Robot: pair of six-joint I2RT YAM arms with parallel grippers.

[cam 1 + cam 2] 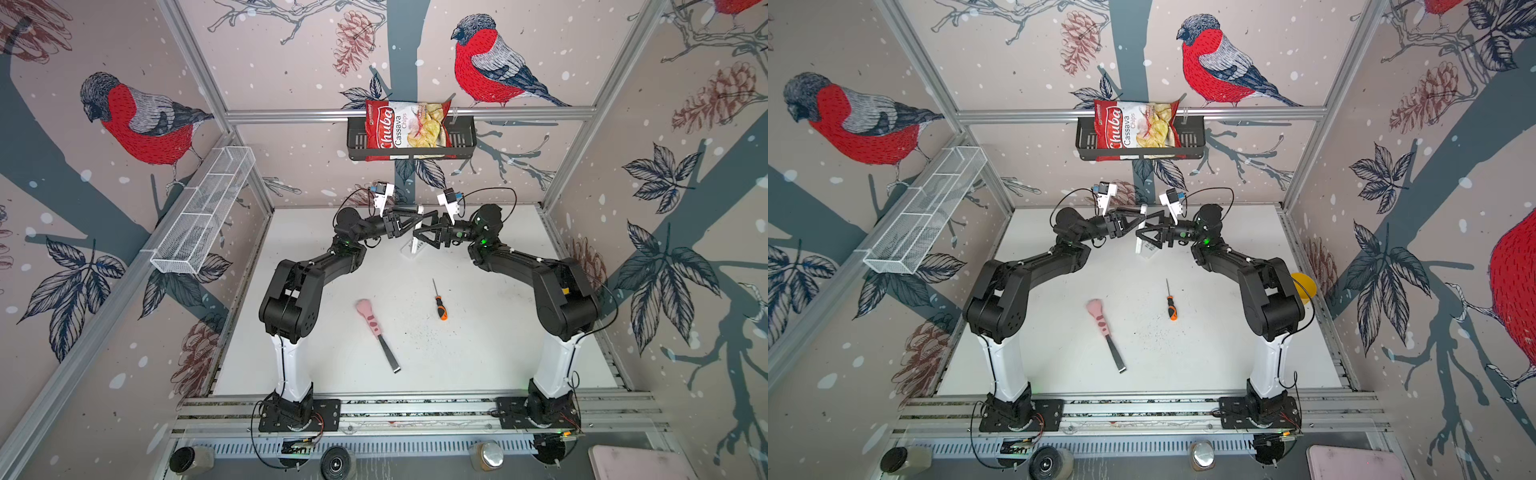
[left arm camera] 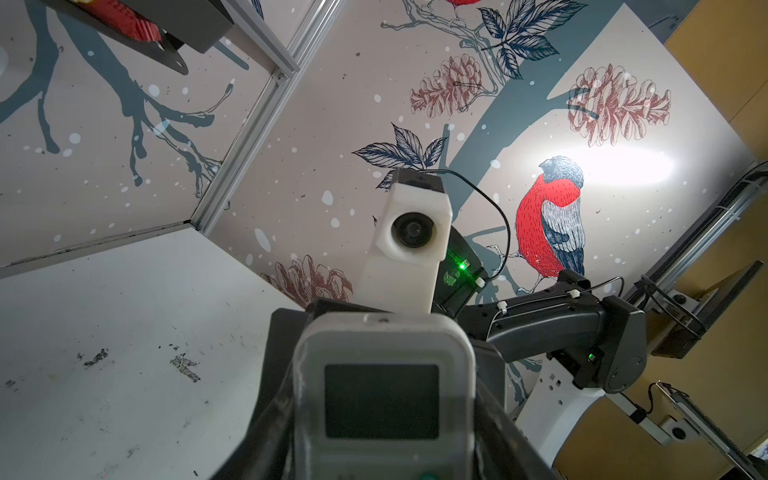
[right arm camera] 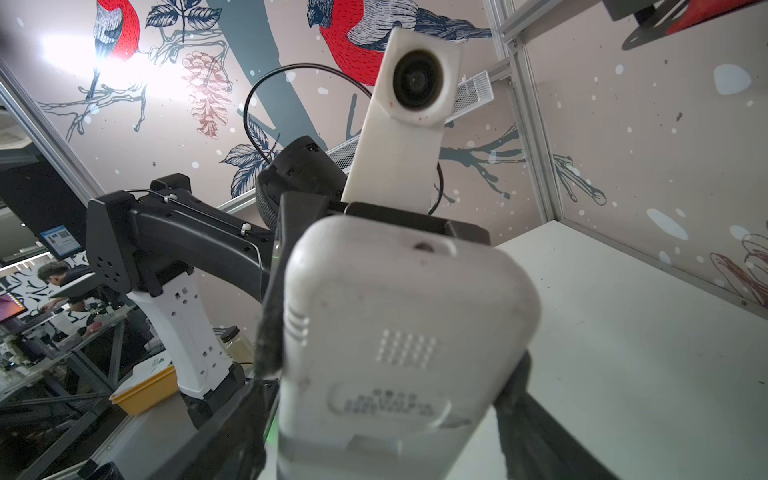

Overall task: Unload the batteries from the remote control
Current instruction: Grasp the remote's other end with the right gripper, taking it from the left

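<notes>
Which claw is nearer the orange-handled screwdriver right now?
Right, narrowly. Both claws meet at the remote, well behind the screwdriver. The right claw straddles the remote's near part, toward the screwdriver; the left claw grips it farther back.

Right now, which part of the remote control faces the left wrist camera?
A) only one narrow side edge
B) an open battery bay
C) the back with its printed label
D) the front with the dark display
D: the left wrist view shows the remote control front-on with its dark display; the back with its label appears in the right wrist view.
</notes>
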